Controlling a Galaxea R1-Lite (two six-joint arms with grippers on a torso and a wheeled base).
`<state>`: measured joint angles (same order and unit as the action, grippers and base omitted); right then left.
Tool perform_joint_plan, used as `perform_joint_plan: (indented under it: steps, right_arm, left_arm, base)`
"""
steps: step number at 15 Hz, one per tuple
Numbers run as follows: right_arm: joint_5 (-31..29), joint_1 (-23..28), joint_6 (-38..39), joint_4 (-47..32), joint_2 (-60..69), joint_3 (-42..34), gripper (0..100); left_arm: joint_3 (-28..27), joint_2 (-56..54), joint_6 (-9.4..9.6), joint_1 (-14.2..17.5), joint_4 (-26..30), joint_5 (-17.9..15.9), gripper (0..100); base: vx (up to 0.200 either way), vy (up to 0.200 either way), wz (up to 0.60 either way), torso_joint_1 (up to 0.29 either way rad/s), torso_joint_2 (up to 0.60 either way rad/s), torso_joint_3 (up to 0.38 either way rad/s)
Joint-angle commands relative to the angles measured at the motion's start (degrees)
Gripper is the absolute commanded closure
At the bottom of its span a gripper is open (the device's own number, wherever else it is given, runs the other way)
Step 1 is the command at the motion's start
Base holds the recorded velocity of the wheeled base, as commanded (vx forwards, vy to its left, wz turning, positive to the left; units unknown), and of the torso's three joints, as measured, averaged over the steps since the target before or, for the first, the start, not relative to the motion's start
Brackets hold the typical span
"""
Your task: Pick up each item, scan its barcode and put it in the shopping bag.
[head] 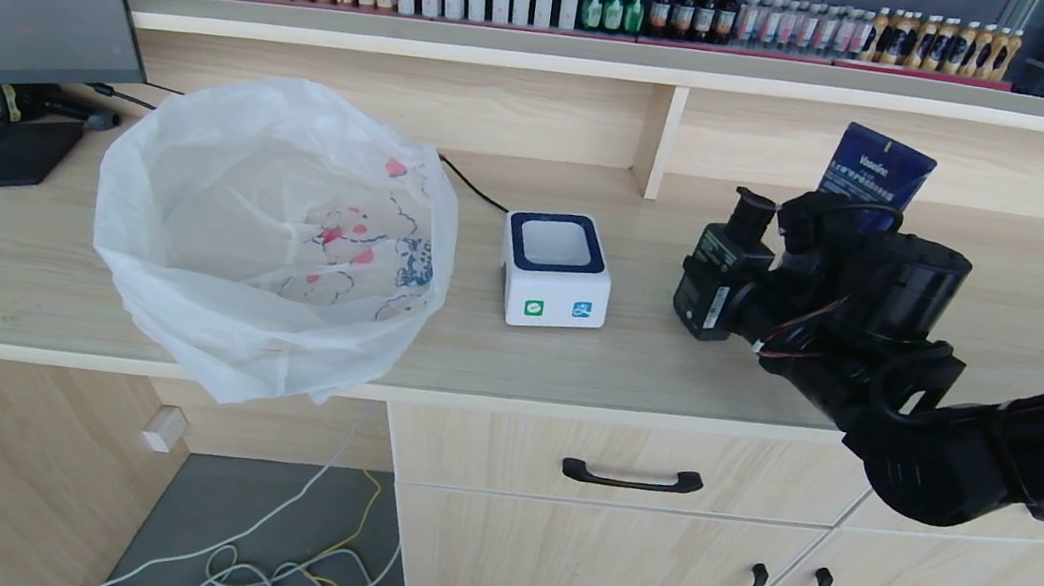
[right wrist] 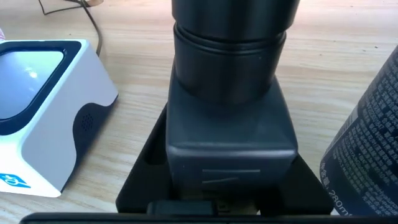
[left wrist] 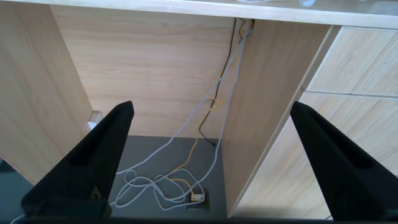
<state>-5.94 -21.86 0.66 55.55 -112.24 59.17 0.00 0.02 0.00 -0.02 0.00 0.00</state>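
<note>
Black bottle (head: 718, 274) is clasped by the fingers of the right gripper (head: 766, 317), over the bench (head: 1035, 300) just right of the scanner (head: 556, 267). Scanning seems in hand: the barcode must be faced to the scanner window before the bag (head: 273, 230), at the left, is reached. The fingers of the left gripper (left wrist: 211, 168) are spread, empty.

Scanner (head: 555, 270) front: green, blue icons. Blue pouch (head: 876, 168): white print. Dark bottle (head: 722, 269): small label.

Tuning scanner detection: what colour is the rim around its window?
Dark blue, on the white scanner; best in head view.
</note>
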Motion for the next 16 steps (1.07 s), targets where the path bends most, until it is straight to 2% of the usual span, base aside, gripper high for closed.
perform_joint_plan:
  steps: [1,16]
  right_arm:
    - [0.05,-0.03,0.13,-0.01,0.18,-0.20,100]
    - [0.05,-0.47,0.04,0.87,1.41,-1.69,100]
  left_arm:
    - [0.00,-0.02,0.00,0.02,0.00,0.00,0]
    - [0.00,-0.02,0.00,0.02,0.00,0.00,0]
  base:
    - [0.000,0.000,0.00,0.000,0.00,0.000]
    - [0.000,0.000,0.00,0.000,0.00,0.000]
